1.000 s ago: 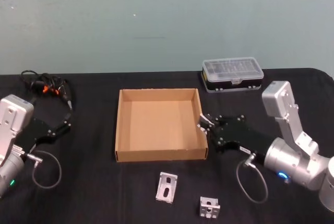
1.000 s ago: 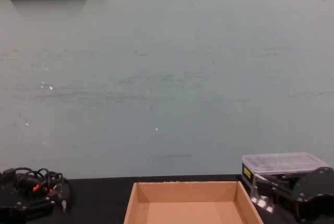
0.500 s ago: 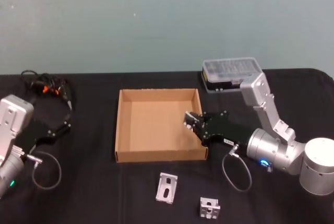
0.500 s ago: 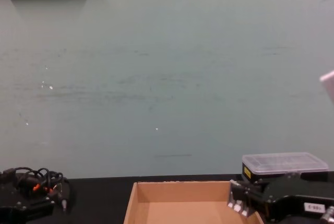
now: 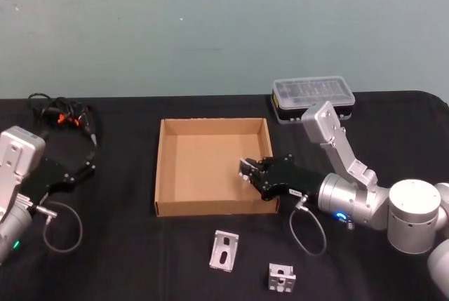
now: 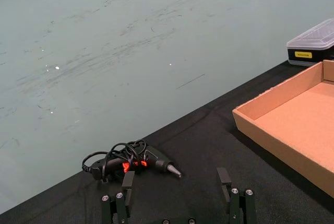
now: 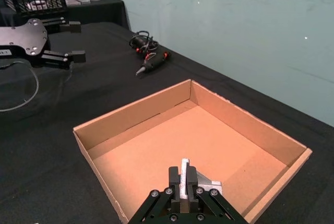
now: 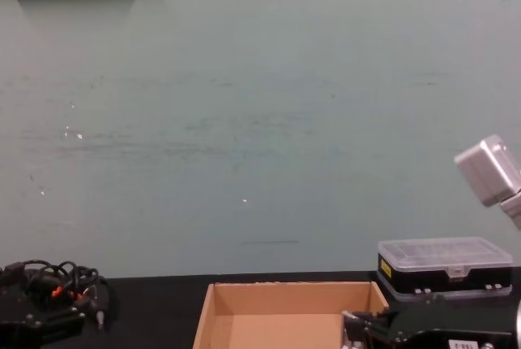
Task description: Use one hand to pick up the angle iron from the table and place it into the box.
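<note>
My right gripper [image 5: 247, 170] is shut on a small silvery angle iron [image 5: 243, 165] and holds it just above the floor of the brown cardboard box [image 5: 210, 208], near its front right corner. In the right wrist view the black fingers [image 7: 175, 176] pinch the upright flange of the angle iron [image 7: 206, 186] over the box [image 7: 130, 117]. The chest view shows this gripper [image 8: 358, 331] low inside the box [image 8: 285, 300]. My left gripper [image 6: 176, 182] is open and parked at the left of the black table [image 5: 126, 245].
Two more angle irons [image 5: 224, 250] [image 5: 281, 278] lie on the table in front of the box. A black organiser case with clear lid [image 5: 313, 99] stands behind the box's right corner. A tangle of cable with a tool [image 5: 63, 115] lies at the back left.
The right gripper has carried the angle iron leftward, from over the box's right wall to inside the box, and the arm has swung in after it. The left arm has stayed still.
</note>
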